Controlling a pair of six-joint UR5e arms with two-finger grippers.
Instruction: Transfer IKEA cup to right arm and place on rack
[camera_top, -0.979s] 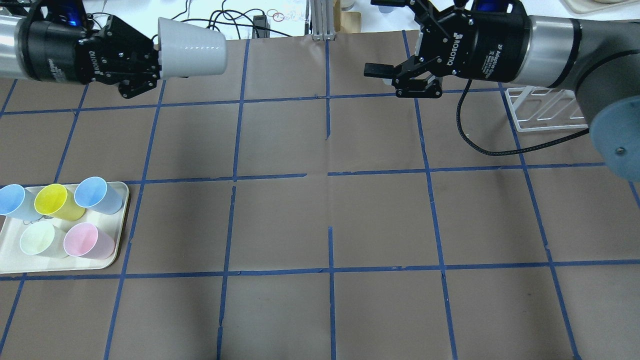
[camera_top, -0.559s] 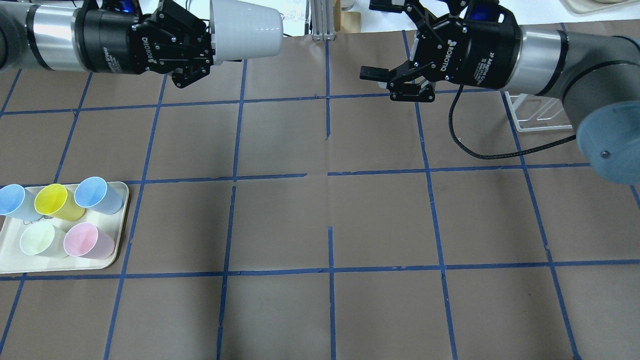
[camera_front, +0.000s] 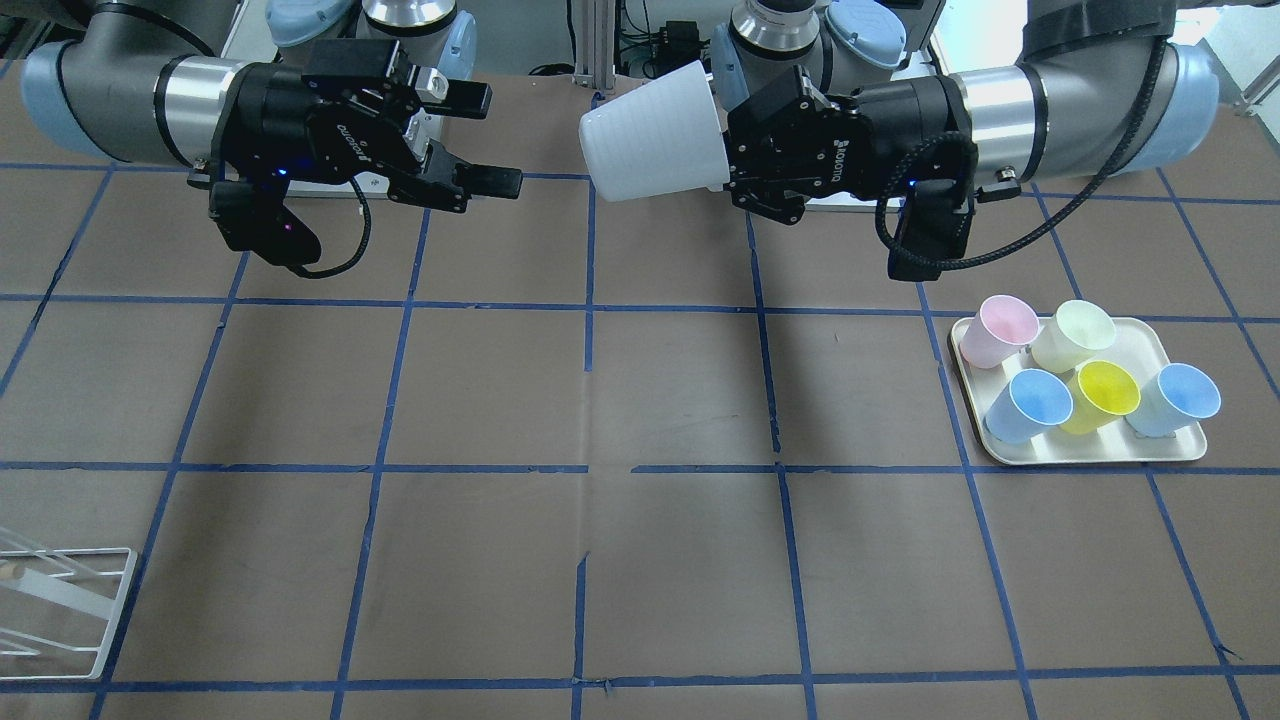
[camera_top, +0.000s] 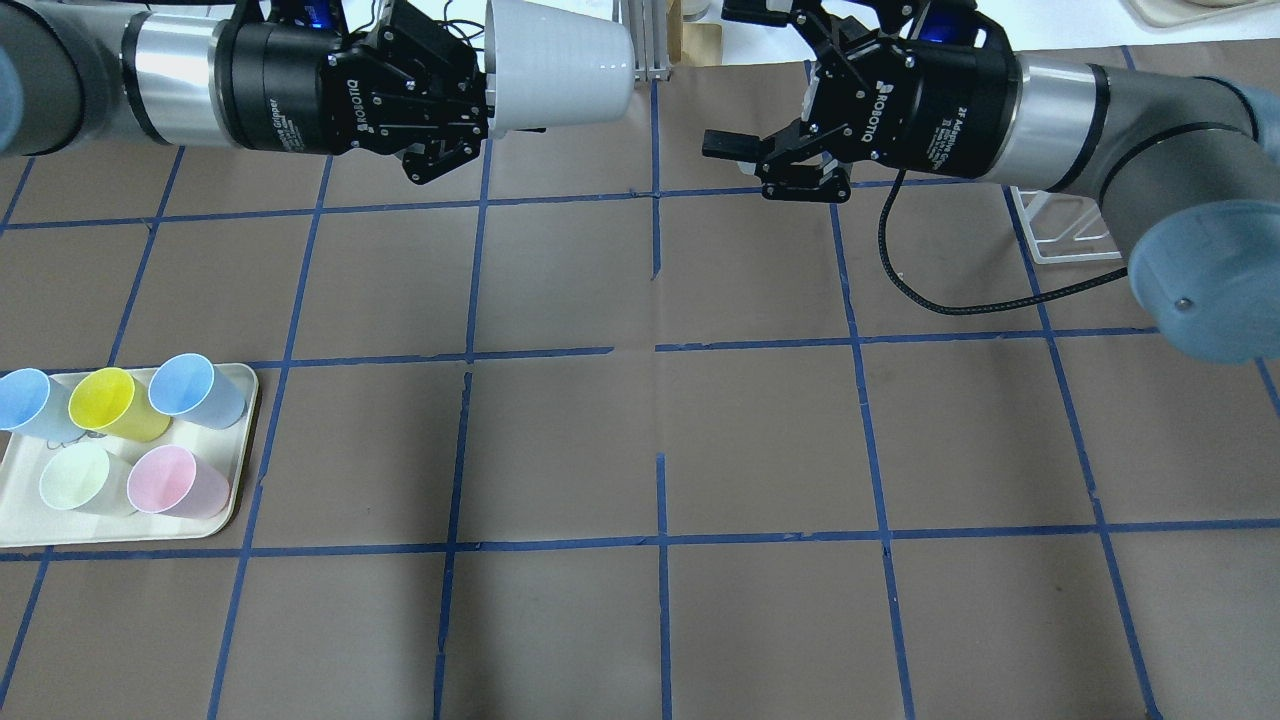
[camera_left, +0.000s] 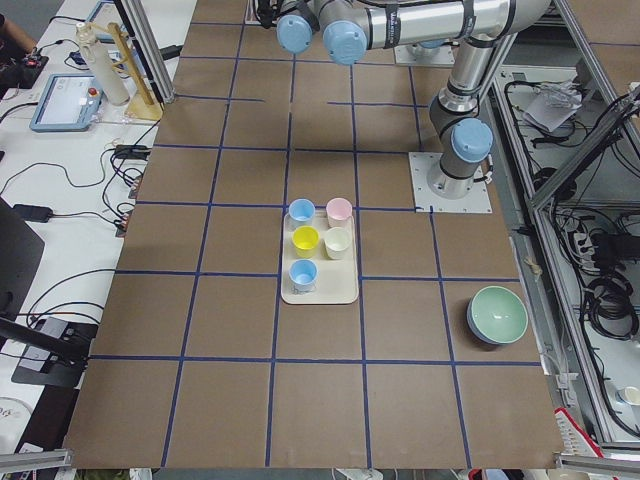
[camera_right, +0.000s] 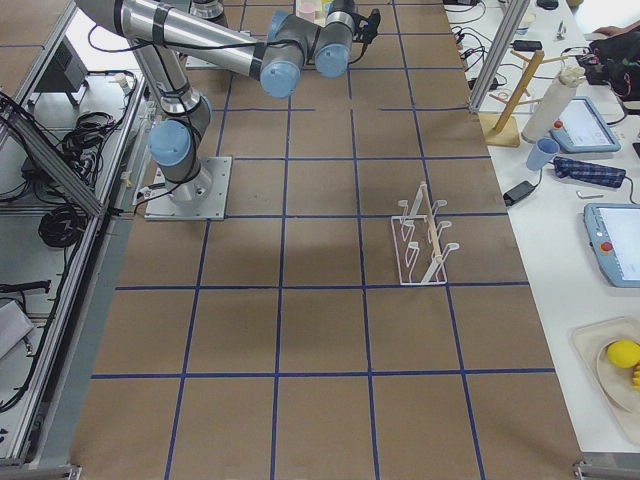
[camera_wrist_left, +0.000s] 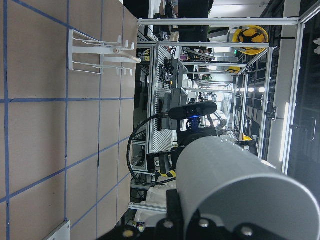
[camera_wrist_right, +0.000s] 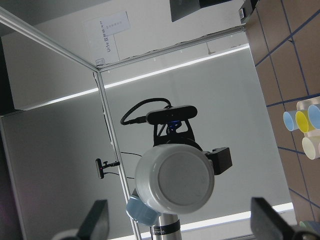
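The IKEA cup (camera_top: 560, 65), pale grey, lies on its side in the air over the table's far edge, base toward the right arm. My left gripper (camera_top: 488, 95) is shut on its rim end. It shows in the front view (camera_front: 650, 135), with the left gripper (camera_front: 730, 150) beside it. My right gripper (camera_top: 730, 78) is open and empty, a short gap from the cup's base, jaws facing it. In the right wrist view the cup's base (camera_wrist_right: 175, 180) sits centred between the fingers (camera_wrist_right: 97, 220). The white wire rack (camera_top: 1065, 225) stands under the right arm.
A cream tray (camera_top: 245, 450) at the near left holds several pastel cups: blue, yellow, green, pink. A green bowl (camera_left: 497, 315) sits on the table's left end. The rack also shows in the right side view (camera_right: 425, 240).
My left arm has carried the cup to the right, toward the right gripper. My right gripper has shifted a little left and stays open.
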